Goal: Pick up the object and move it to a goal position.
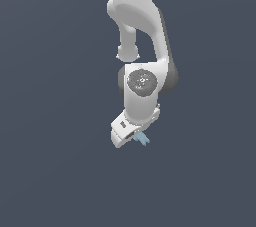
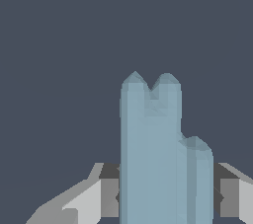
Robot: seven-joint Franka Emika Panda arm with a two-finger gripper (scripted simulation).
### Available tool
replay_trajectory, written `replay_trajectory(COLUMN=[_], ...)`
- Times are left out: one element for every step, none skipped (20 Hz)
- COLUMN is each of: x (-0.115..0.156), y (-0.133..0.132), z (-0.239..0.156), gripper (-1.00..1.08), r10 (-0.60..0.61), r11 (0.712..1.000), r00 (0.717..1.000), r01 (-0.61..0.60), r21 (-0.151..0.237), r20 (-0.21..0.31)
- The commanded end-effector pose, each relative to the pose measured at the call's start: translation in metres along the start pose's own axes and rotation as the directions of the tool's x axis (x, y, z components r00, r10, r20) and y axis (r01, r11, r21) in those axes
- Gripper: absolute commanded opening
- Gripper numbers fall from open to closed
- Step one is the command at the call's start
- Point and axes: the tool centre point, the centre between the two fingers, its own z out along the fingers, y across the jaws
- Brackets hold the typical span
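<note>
The object (image 1: 142, 138) is a small pale blue-teal piece with notched ends. In the exterior view it sticks out from under the white gripper (image 1: 131, 136), which hangs from the arm near the middle of the picture, tilted toward the exterior view's left. In the wrist view the object (image 2: 158, 154) fills the middle as a tall pale blue slab with a notched tip, held between the two fingers (image 2: 106, 196). The gripper (image 2: 165, 203) is shut on it. The part of the object between the pads is hidden.
The white arm (image 1: 142, 36) comes down from the top centre of the exterior view. Everything around it is a plain dark grey-blue surface (image 1: 50, 171) with no other objects, edges or markers in view.
</note>
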Motion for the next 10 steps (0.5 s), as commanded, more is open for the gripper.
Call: replay_trajectory(x=[0.006,0.009,0.011,0.014,0.016,0.019,0.022,0.024,0.027,0.029], y=[-0.016,-0.023,-0.029,-0.035,-0.041,-0.048,-0.054,-0.06,-0.066,-0.072], z=[-0.025,-0.035,-0.045,-0.055,-0.065,-0.075,-0.085,-0.094,-0.104,-0.114], gripper=[-1.0,-1.0,-1.0,-1.0,-1.0,-1.0,-1.0,-1.0,-1.0,-1.0], r10=[0.0,0.0,0.0,0.0,0.0,0.0,-0.001,-0.001,-0.001,-0.001], r11=[1.0,1.0,1.0,1.0,1.0,1.0,1.0,1.0,1.0,1.0], r00=[1.0,1.0,1.0,1.0,1.0,1.0,1.0,1.0,1.0,1.0], r01=[0.0,0.0,0.0,0.0,0.0,0.0,0.001,0.001,0.001,0.001], r21=[0.0,0.0,0.0,0.0,0.0,0.0,-0.001,-0.001,-0.001,-0.001], r20=[0.0,0.0,0.0,0.0,0.0,0.0,0.0,0.0,0.0,0.0])
